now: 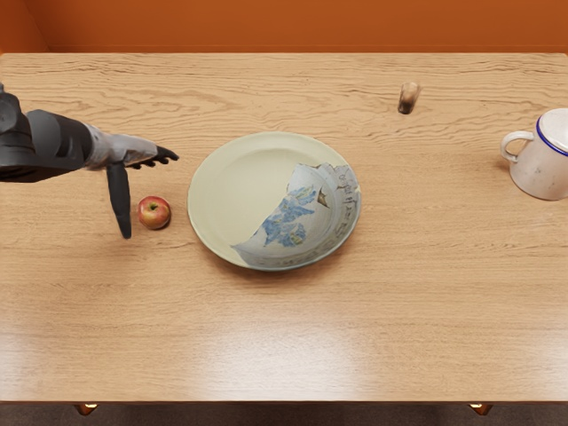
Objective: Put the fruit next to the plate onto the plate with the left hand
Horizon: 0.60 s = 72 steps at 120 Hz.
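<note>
Head view: I see left hand (133, 161) released, fingers spread, just left of the apple (153, 212). Apple sits on the tabletop (284, 337), beside the plate (229, 185).

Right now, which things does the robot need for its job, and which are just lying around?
For the job: red apple, plate, left hand, open beside the apple.
Just lying about: white mug at the right edge, small brown object near the far side, too small to name.

Bright, even light; sharp render, soft shadows
</note>
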### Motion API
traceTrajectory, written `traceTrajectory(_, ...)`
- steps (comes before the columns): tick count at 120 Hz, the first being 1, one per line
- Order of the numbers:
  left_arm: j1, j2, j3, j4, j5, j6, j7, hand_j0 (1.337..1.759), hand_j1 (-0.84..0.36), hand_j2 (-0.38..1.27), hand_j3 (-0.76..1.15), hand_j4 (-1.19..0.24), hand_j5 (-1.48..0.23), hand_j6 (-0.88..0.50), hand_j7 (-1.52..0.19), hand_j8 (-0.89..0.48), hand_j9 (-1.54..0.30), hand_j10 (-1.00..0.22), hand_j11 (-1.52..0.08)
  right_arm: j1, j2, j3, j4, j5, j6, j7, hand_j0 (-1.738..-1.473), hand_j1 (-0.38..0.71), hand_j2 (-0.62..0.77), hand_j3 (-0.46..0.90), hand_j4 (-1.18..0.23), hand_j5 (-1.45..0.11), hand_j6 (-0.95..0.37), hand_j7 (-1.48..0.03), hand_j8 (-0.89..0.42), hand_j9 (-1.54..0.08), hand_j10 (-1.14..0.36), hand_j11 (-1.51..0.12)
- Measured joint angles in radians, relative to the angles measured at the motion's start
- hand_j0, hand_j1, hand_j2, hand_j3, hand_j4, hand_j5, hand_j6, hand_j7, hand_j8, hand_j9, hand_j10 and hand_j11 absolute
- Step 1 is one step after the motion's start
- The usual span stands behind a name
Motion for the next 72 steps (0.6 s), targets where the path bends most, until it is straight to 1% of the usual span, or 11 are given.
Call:
traceTrajectory(6, 0.001, -0.004, 0.005, 0.000, 0.000, 0.022, 0.000, 1.658, 0.34, 0.00, 0.00, -0.01, -0.01, -0.02, -0.01, -0.01, -0.01, -0.01, -0.01, 0.000, 0.000, 0.000, 0.000, 0.000, 0.000, 0.000, -1.658, -0.32, 0.00, 0.00, -0.02, -0.03, -0.02, -0.03, -0.02, -0.03, -0.02, -0.03)
traceTrajectory(12, 0.003, -0.035, 0.011, 0.000, 0.000, 0.054, 0.000, 1.658, 0.33, 0.00, 0.00, -0.02, -0.02, -0.02, -0.02, -0.02, -0.02, -0.02, -0.02, 0.000, 0.000, 0.000, 0.000, 0.000, 0.000, 0.000, -1.658, -0.32, 0.00, 0.00, -0.02, -0.03, -0.02, -0.03, -0.02, -0.03, -0.02, -0.03)
traceTrajectory(31, 0.018, -0.036, 0.021, 0.000, 0.001, 0.136, 0.000, 1.658, 0.32, 0.01, 0.00, -0.03, -0.03, -0.03, -0.03, -0.03, -0.03, -0.03, -0.03, 0.000, 0.000, 0.000, 0.000, 0.000, 0.000, 0.000, -1.658, -0.32, 0.00, 0.00, -0.02, -0.03, -0.02, -0.03, -0.02, -0.03, -0.02, -0.03)
traceTrajectory(37, 0.044, -0.037, 0.022, 0.001, 0.002, 0.146, 0.000, 1.658, 0.31, 0.01, 0.00, -0.03, -0.04, -0.04, -0.04, -0.04, -0.04, -0.03, -0.04, 0.000, 0.000, 0.000, 0.000, 0.000, 0.000, 0.000, -1.658, -0.32, 0.00, 0.00, -0.02, -0.03, -0.02, -0.03, -0.02, -0.03, -0.02, -0.03)
traceTrajectory(54, 0.053, -0.037, 0.026, 0.001, 0.010, 0.158, 0.000, 1.658, 0.24, 0.02, 0.00, -0.09, -0.12, -0.09, -0.12, -0.09, -0.12, -0.09, -0.12, 0.000, 0.000, 0.000, 0.000, 0.000, 0.000, 0.000, -1.658, -0.32, 0.00, 0.00, -0.02, -0.03, -0.02, -0.03, -0.02, -0.03, -0.02, -0.03)
traceTrajectory(72, 0.095, -0.038, 0.030, 0.002, 0.063, 0.183, 0.000, 1.658, 0.18, 0.03, 0.00, -0.15, -0.18, -0.15, -0.18, -0.15, -0.18, -0.14, -0.18, 0.000, 0.000, 0.000, 0.000, 0.000, 0.000, 0.000, -1.658, -0.32, 0.00, 0.00, -0.02, -0.03, -0.02, -0.03, -0.02, -0.03, -0.02, -0.03)
